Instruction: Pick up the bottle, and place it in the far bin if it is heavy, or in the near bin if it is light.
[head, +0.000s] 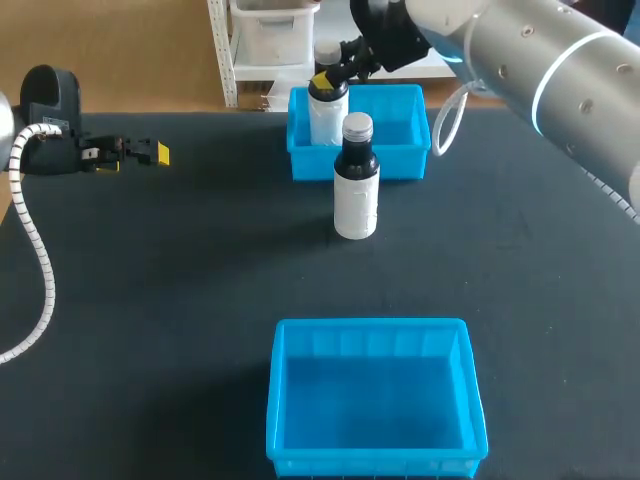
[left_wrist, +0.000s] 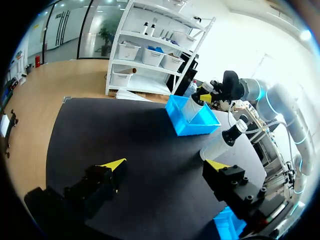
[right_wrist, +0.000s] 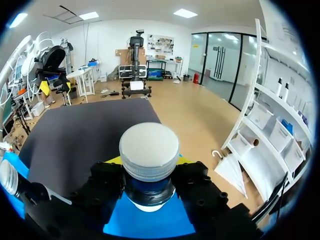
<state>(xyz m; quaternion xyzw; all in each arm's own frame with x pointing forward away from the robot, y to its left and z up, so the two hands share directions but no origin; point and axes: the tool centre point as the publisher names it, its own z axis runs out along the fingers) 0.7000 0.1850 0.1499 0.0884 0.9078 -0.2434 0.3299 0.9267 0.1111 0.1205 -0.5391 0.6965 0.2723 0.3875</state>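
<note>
My right gripper (head: 327, 80) pinches the neck of the upright white-capped bottle (head: 327, 118), inside the left end of the far bin (head: 400, 162) at the table's (head: 150, 300) far edge. A second bottle (head: 356, 190) stands just before that bin. The near bin (head: 370, 458) sits at the near edge. My left gripper (head: 150, 153) is spread near the left edge.

Only a corner of the near bin (left_wrist: 226, 223) shows in the left wrist view, the rest hidden behind the left gripper (left_wrist: 166, 165). In the head view, the far bin (head: 400, 160) hides the base of the held bottle (head: 327, 105). That bottle's cap covers most of the yellow tips of the right gripper (right_wrist: 149, 162).
</note>
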